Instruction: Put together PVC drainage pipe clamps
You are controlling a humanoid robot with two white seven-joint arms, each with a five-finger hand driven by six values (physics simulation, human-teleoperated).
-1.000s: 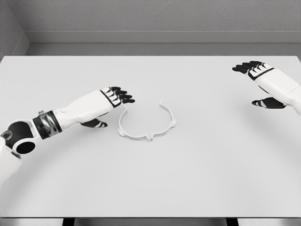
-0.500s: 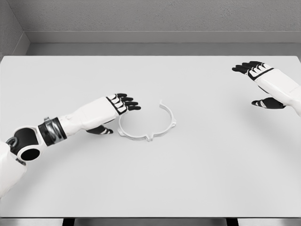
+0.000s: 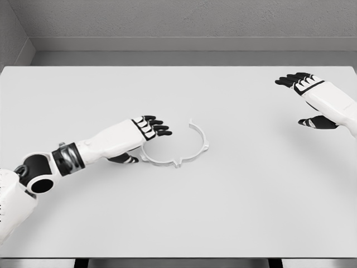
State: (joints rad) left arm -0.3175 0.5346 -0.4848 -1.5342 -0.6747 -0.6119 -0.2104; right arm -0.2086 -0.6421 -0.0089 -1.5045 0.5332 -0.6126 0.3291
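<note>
Fingers spread, the left hand [image 3: 146,129] hangs over the white clamp ring [image 3: 176,146] on the bench [image 3: 234,195]. Right hand [image 3: 307,89] floats open, far away.

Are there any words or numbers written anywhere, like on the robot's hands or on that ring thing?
None: no words, numbers or signs show anywhere.
The clamp is plain white.
The left hand and right hand carry only black and white patches, no letters.
The table is bare of print.

Bright, even, sharp; shadows seemingly faint.
</note>
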